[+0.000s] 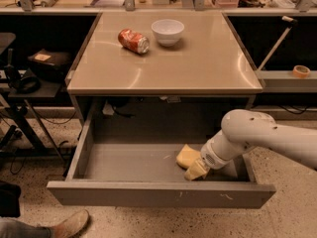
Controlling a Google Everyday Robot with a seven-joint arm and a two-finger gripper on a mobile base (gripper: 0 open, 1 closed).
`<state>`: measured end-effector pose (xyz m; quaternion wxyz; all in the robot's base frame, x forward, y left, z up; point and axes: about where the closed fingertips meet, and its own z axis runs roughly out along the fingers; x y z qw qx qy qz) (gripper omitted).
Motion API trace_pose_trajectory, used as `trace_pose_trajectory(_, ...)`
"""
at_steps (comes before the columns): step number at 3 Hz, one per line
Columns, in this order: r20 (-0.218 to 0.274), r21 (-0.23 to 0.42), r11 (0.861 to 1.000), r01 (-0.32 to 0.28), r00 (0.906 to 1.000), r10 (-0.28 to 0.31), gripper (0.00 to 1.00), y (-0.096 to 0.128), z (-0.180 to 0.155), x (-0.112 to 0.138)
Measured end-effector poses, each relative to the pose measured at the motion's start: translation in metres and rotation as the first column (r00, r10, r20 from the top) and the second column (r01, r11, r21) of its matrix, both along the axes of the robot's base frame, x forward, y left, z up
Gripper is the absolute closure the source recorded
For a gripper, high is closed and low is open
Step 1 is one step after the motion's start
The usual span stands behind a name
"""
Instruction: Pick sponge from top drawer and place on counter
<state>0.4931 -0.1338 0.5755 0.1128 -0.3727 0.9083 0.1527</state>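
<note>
Downward, arm [257,135] angled, gripper [196,170] in top drawer [158,195]

Speckled floor [148,223] (terrazzo, perhaps), dark side shelving [42,90]

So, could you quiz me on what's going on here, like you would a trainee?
1. True or false: the sponge lies on the counter.
2. What is beside the bowl? A: a can on its side. B: a mug. C: a plate.
3. Fill in: the gripper is down inside the open ___, right by the sponge.

Key
1. False: it is in the drawer.
2. A.
3. drawer.
</note>
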Motion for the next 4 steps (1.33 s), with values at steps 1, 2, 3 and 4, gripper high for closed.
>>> trace_pose_trajectory(1,0.000,0.000,1.000,0.000,1.0000,0.000,0.64,0.000,0.000,0.000)
trace_pose_trajectory(2,0.000,0.000,1.000,0.000,1.0000,0.000,0.87,0.000,0.009,0.000)
trace_pose_trajectory(3,0.000,0.000,1.000,0.000,1.0000,0.000,1.00,0.000,0.014,0.000)
trace_pose_trajectory(4,0.081,-0.003,1.000,-0.006,0.9967,0.006,1.00,-0.010,0.071,0.026)
